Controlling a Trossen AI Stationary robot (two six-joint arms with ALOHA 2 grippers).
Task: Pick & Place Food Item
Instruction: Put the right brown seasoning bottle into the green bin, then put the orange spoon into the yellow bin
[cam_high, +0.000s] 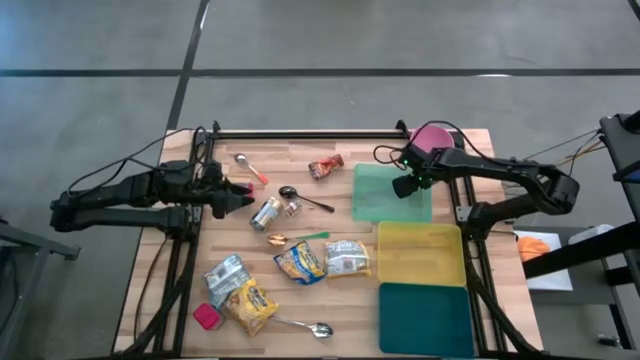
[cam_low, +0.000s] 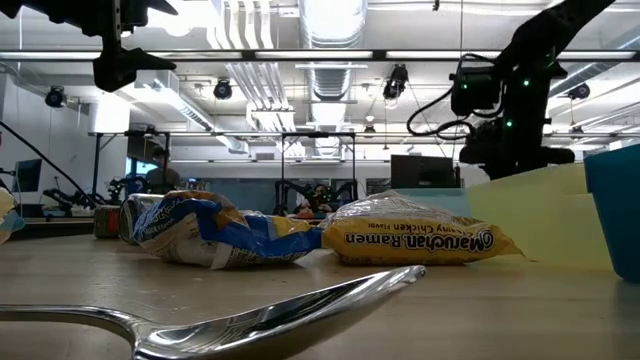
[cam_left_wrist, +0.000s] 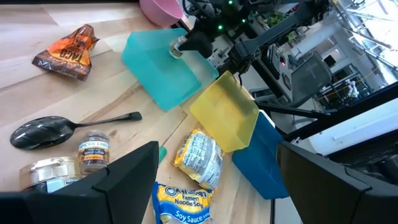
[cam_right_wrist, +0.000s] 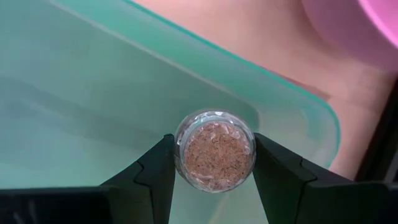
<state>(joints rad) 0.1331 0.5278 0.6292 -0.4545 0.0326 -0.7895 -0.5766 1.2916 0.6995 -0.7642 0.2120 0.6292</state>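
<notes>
Spice jar (cam_right_wrist: 214, 151), long axis vertical, clamped by right gripper (cam_right_wrist: 214, 168) above green tray (cam_right_wrist: 93, 93).

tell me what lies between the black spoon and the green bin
Nothing: in the high view, bare wood separates the black spoon from the green bin.

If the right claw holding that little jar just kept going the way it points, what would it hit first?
Most likely the floor of the light green bin. The right gripper points down into it, clamping the spice jar, near the bin's corner; the remaining gap is unclear.
</notes>
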